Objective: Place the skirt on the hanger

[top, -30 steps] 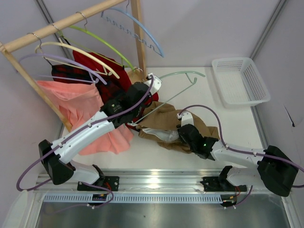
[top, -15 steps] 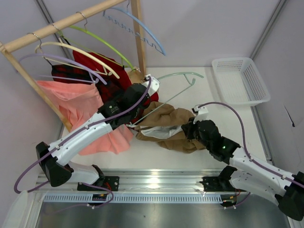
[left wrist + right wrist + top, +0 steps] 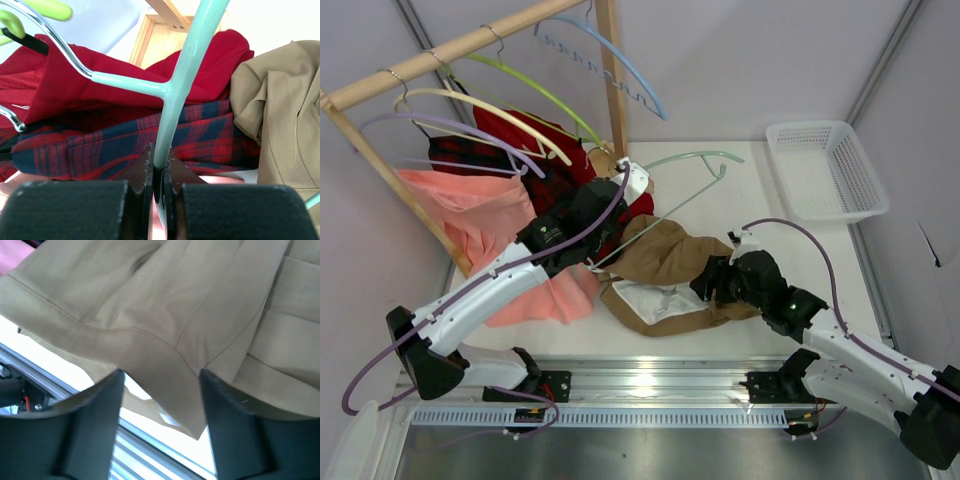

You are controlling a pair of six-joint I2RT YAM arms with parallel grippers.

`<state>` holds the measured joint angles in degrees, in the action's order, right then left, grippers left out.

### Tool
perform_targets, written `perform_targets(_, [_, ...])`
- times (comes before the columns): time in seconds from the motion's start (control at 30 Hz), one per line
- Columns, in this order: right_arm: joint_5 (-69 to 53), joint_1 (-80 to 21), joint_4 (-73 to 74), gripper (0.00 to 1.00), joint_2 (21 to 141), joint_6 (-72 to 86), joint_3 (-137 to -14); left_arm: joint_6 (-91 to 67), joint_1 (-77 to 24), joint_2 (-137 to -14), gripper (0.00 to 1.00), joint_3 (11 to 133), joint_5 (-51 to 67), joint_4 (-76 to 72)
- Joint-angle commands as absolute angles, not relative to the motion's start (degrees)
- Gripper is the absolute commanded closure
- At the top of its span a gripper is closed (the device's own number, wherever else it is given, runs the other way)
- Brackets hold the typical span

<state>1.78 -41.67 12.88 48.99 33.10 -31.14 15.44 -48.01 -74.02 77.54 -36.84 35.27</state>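
The skirt (image 3: 665, 258) lies crumpled on the table (image 3: 760, 185) between my two arms. Its long axis runs left to right, and white lining shows at the near-left edge. My right gripper (image 3: 160, 377) stands wide, with a fold of skirt lying between the fingers, not pinched. My left gripper (image 3: 159, 161) is clamped tight on the hanger (image 3: 187, 60), just beside its hook (image 3: 70, 52). The hanger runs from near left to far right, arch on the far side, and its lower bar crosses the skirt's far-left edge.
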Motion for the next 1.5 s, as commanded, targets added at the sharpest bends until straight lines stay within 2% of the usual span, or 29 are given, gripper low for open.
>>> perform_targets(0.0, [5.2, -42.4, 8.3, 0.29, 49.7, 32.6, -31.5, 14.2, -47.5, -71.9, 1.00, 77.5, -37.0, 34.3])
perform_targets(0.1, [6.1, -43.7, 8.0, 0.26, 51.8, 29.5, -33.2, 14.2, -47.5, -71.8, 1.00, 77.7, -37.0, 34.3])
perform_targets(0.37, [9.8, -49.9, 8.0, 0.27, 56.0, 22.5, -34.2, 14.3, -47.5, -72.3, 1.00, 77.5, -37.2, 34.4])
perform_targets(0.5, [14.8, -51.6, 13.7, 0.27, 51.8, 23.5, -34.2, 14.1, -47.5, -72.2, 1.00, 77.5, -37.4, 34.5])
perform_targets(0.6, [20.9, -51.8, 21.0, 0.28, 46.0, 30.0, -35.2, 13.8, -47.5, -72.2, 1.00, 77.9, -37.6, 34.5])
perform_targets(0.67, [21.2, -51.8, 25.5, 0.34, 42.9, 34.2, -35.9, 13.5, -47.5, -72.3, 1.00, 77.2, -37.6, 34.4])
perform_targets(0.8, [14.1, -51.7, 30.1, 0.44, 36.6, 40.2, -33.2, 13.3, -47.5, -72.2, 1.00, 75.9, -38.0, 33.4])
perform_targets(0.9, [11.3, -52.0, 33.0, 0.48, 35.6, 46.8, -30.2, 13.2, -47.5, -71.9, 1.00, 74.8, -39.4, 32.3])
perform_targets(1.0, [10.0, -53.3, 34.5, 0.57, 35.2, 50.9, -29.4, 13.4, -47.5, -71.6, 1.00, 73.3, -40.8, 31.6])
perform_targets(1.2, [10.1, -54.6, 37.3, 0.59, 35.2, 53.7, -28.5, 13.3, -47.6, -70.2, 1.00, 71.1, -40.6, 30.5])
perform_targets(1.47, [9.1, -57.7, 31.3, 0.60, 38.6, 56.5, -25.8, 13.3, -47.6, -68.9, 1.00, 70.3, -40.2, 30.1])
